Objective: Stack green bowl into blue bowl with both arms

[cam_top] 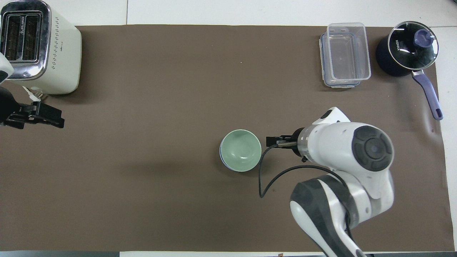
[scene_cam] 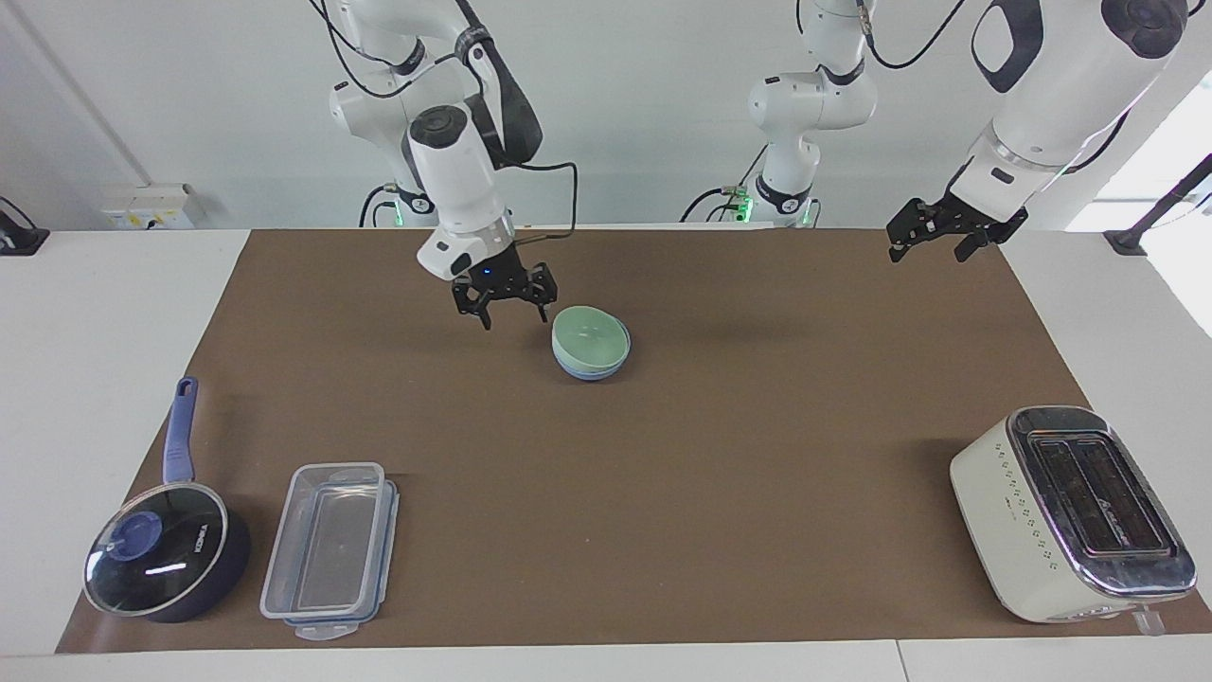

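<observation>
The pale green bowl [scene_cam: 591, 336] [cam_top: 240, 150] sits nested inside the blue bowl [scene_cam: 587, 372] [cam_top: 221, 156] on the brown mat, mid-table. Only a thin blue edge shows under it. My right gripper [scene_cam: 514, 315] [cam_top: 275, 141] hangs open and empty well above the mat, beside the stacked bowls toward the right arm's end, clear of the rim. My left gripper [scene_cam: 924, 248] [cam_top: 50, 119] waits raised and open, holding nothing, over the mat's edge at the left arm's end.
A cream toaster [scene_cam: 1070, 511] [cam_top: 39, 46] stands at the left arm's end, farther from the robots. A clear lidded container [scene_cam: 331, 549] [cam_top: 344, 53] and a dark blue lidded saucepan [scene_cam: 166, 559] [cam_top: 407, 50] sit at the right arm's end.
</observation>
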{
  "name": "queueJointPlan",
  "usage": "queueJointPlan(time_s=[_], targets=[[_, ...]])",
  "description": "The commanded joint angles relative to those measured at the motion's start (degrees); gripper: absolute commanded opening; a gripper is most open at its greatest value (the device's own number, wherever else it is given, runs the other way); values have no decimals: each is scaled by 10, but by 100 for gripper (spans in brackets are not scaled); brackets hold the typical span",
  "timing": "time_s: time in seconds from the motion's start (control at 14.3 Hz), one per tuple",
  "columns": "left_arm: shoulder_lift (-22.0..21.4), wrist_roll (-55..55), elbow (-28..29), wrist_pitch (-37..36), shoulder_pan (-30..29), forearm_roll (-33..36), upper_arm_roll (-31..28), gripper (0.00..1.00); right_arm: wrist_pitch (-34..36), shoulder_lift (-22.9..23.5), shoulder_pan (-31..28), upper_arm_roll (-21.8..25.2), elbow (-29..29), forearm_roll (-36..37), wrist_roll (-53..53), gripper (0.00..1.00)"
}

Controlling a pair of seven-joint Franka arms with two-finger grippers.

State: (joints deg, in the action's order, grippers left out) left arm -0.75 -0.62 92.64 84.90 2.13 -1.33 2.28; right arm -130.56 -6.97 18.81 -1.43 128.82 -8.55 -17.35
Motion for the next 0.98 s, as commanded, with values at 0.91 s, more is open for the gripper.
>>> queueJointPlan(time_s=[0.91], targets=[[0, 3, -2, 4, 0, 16, -2, 100, 236, 11, -212, -2, -194, 78, 81, 100]])
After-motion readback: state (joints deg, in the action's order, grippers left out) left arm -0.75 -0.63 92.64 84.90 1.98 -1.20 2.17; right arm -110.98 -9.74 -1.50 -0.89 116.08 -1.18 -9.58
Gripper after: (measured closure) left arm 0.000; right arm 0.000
